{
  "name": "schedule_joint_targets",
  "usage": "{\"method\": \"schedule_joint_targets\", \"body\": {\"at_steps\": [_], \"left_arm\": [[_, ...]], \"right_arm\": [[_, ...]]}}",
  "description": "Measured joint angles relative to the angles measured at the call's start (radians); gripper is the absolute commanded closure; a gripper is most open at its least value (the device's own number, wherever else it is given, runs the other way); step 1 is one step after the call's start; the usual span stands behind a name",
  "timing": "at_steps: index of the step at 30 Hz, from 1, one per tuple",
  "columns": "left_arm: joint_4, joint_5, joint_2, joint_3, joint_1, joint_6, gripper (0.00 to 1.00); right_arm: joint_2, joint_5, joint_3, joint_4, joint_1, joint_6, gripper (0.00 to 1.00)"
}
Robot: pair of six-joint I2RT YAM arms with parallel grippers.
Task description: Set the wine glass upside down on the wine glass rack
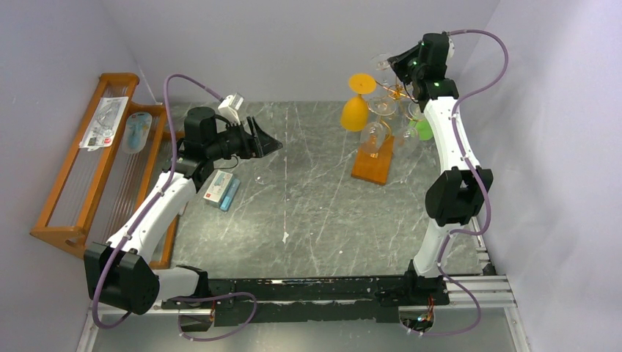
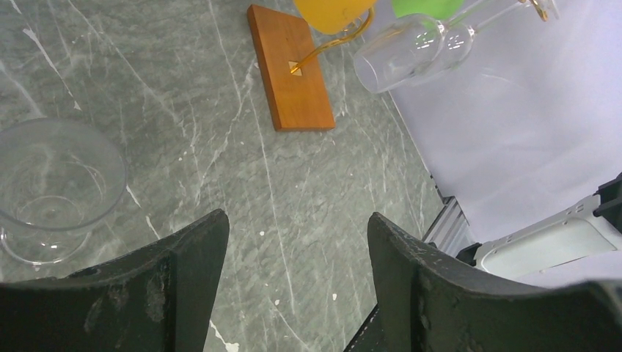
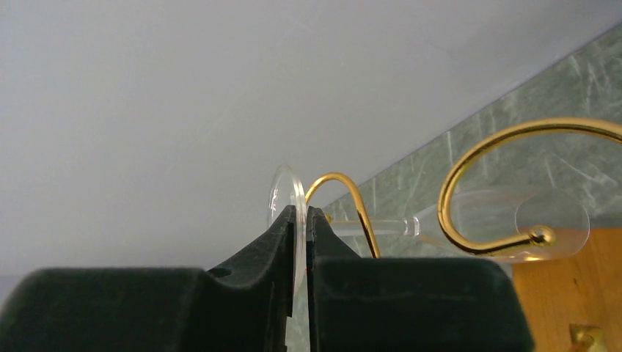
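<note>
The wine glass rack [image 1: 372, 163] is a gold wire stand on a small orange-brown wooden base at the back right. Its scroll arms [image 3: 469, 158] curl close in front of the right wrist camera. High beside the top of the rack, my right gripper [image 3: 301, 213] is shut on the thin round foot [image 3: 282, 192] of the clear wine glass [image 1: 381, 62]. The glass's stem [image 3: 381, 226] runs sideways through a gold arm. My left gripper [image 2: 297, 220] is open and holds nothing. It hovers over the table's left middle [image 1: 271, 144].
An orange glass [image 1: 356, 110], a green glass [image 1: 422, 128] and clear ones [image 1: 374, 136] hang upside down on the rack. Another clear glass [image 2: 51, 183] stands on the marble below my left gripper. A large slatted wooden rack [image 1: 81, 169] holds packets at the left. Small boxes [image 1: 220, 189] lie beside it.
</note>
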Motion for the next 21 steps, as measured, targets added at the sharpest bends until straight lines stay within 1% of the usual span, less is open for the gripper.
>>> {"method": "schedule_joint_targets", "body": {"at_steps": [6, 13, 18, 21], "left_arm": [[-0.016, -0.011, 0.000, 0.000, 0.000, 0.012, 0.27], [-0.023, -0.023, 0.000, 0.000, 0.000, 0.020, 0.27], [-0.031, -0.035, 0.000, 0.004, 0.000, 0.027, 0.27], [-0.034, -0.039, 0.000, 0.008, 0.000, 0.032, 0.27]], "right_arm": [[0.000, 0.010, 0.031, -0.048, 0.000, -0.031, 0.86], [0.000, 0.013, 0.061, -0.083, 0.000, -0.057, 0.76], [0.004, 0.005, 0.076, -0.092, 0.000, -0.072, 0.75], [0.010, -0.005, 0.077, -0.096, 0.000, -0.077, 0.77]]}}
